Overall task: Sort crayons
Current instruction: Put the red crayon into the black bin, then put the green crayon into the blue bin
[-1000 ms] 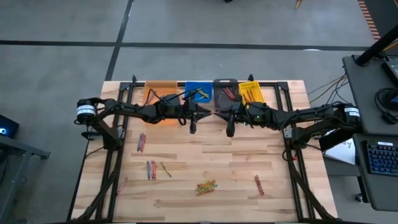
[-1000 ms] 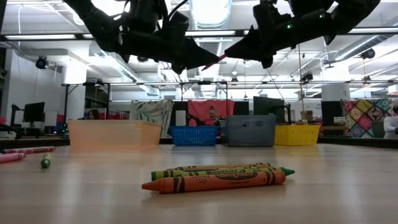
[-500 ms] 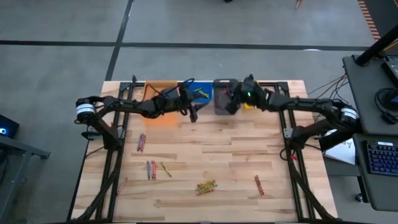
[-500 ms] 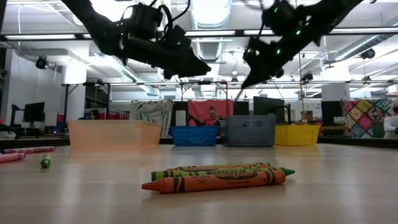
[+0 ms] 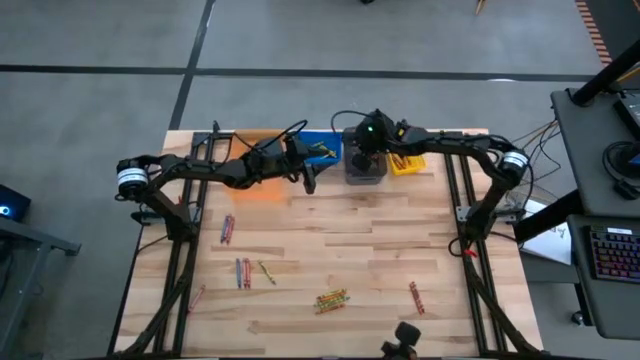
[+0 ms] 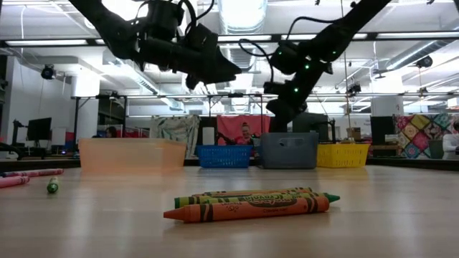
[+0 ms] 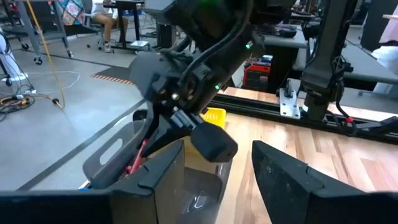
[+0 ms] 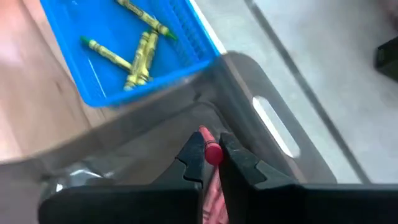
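My right gripper (image 8: 211, 163) is shut on a red crayon (image 8: 210, 151) above the grey bin (image 5: 365, 168) at the far edge. My left gripper (image 7: 217, 180) hangs open with nothing between its fingers, just on the near side of the blue bin (image 5: 320, 148), and faces the right gripper (image 7: 163, 132). Yellow-green crayons (image 8: 140, 56) lie on the blue bin's floor. More crayons lie flat on the table: a pair (image 5: 227, 228), a group (image 5: 243, 272), a bundle (image 5: 332, 299) and a red one (image 5: 415, 297). My right gripper pinches the red crayon between its two fingertips (image 8: 194, 155). The fingers slant down from the table's near side and lie along the crayon. The crayon's free end (image 7: 137, 158) sticks out past the fingertips, lifted clear and slanting down over the grey bin's opening.
Four bins stand in a row at the far edge: orange (image 5: 258, 150), blue, grey and yellow (image 5: 405, 158). A black frame rail (image 5: 455, 190) runs along each side of the table. The two arms are close together over the bins. People show in the room behind.
My right gripper has swung from the table's middle toward the far edge, stopping over the grey bin, and has tipped nose-down. The red crayon, which lay between both grippers' tips, has gone with it. My left gripper has let go and shifted slightly toward the far edge.
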Robot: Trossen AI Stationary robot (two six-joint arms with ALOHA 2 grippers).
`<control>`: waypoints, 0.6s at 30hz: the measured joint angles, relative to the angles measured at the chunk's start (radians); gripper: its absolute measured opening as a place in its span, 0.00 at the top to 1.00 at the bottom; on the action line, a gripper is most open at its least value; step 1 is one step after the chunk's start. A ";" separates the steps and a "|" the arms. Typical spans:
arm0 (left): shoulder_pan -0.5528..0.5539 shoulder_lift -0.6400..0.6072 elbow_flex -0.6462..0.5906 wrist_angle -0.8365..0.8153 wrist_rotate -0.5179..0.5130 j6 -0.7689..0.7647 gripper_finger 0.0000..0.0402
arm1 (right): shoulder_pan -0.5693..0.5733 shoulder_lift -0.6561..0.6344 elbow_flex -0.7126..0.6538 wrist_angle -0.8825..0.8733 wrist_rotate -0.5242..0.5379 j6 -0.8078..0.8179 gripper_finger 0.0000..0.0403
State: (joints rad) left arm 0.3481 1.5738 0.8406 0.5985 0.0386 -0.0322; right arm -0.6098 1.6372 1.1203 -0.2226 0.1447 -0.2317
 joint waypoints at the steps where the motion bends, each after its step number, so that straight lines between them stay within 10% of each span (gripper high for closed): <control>1: 0.000 0.000 0.000 0.001 0.000 0.000 0.58 | 0.000 0.008 0.018 -0.014 -0.018 0.006 0.95; 18: -0.023 -0.116 -0.004 -0.078 0.004 -0.018 0.59 | 0.000 0.008 0.104 -0.170 -0.094 0.052 0.65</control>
State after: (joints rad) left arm 0.3251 1.4575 0.8370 0.5205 0.0424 -0.0500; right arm -0.6094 1.6452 1.2247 -0.3927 0.0506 -0.1794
